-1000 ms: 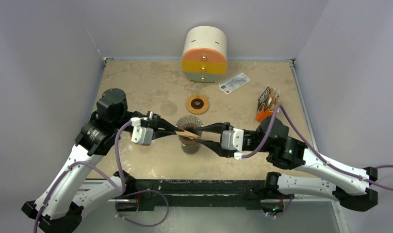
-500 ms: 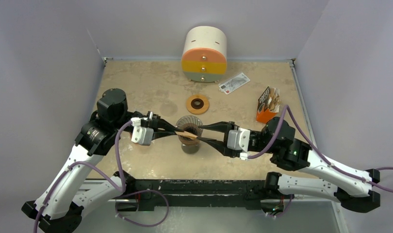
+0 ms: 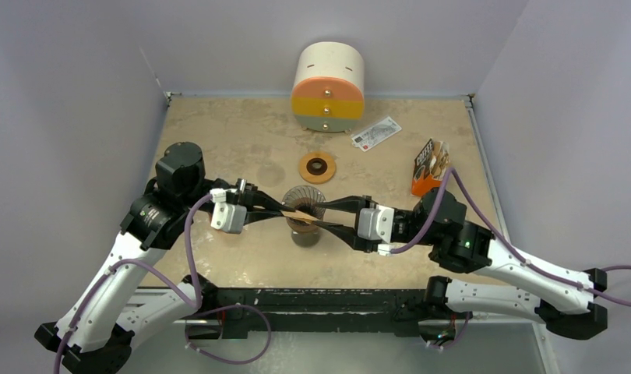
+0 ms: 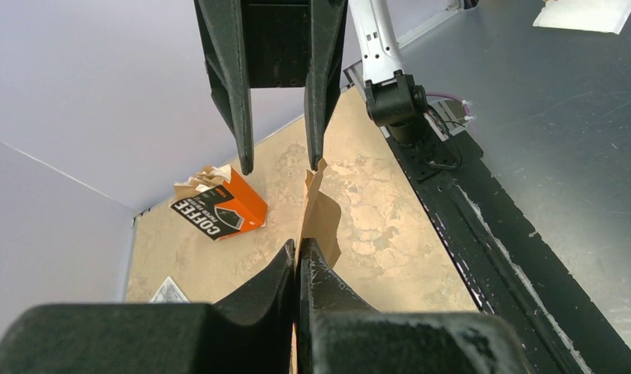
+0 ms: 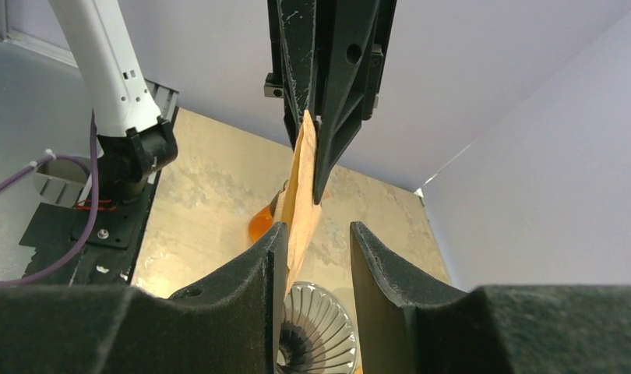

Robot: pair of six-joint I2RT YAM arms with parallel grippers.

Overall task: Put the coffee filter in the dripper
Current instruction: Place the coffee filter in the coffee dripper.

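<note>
A flat brown coffee filter hangs on edge just above the ribbed glass dripper in the middle of the table. My left gripper comes in from the left and is shut on the filter's left end, the jaws pressed together. My right gripper faces it from the right, open. In the right wrist view the filter stands between the fingers, lying against the left pad; the dripper shows below.
A cream drum with orange, yellow and green drawers stands at the back. An orange ring lies behind the dripper. A white packet and an orange coffee-filter box lie at the back right.
The right gripper drew back to the right half a second ago and has come back left around the filter's end. The left gripper and filter have stayed put.
</note>
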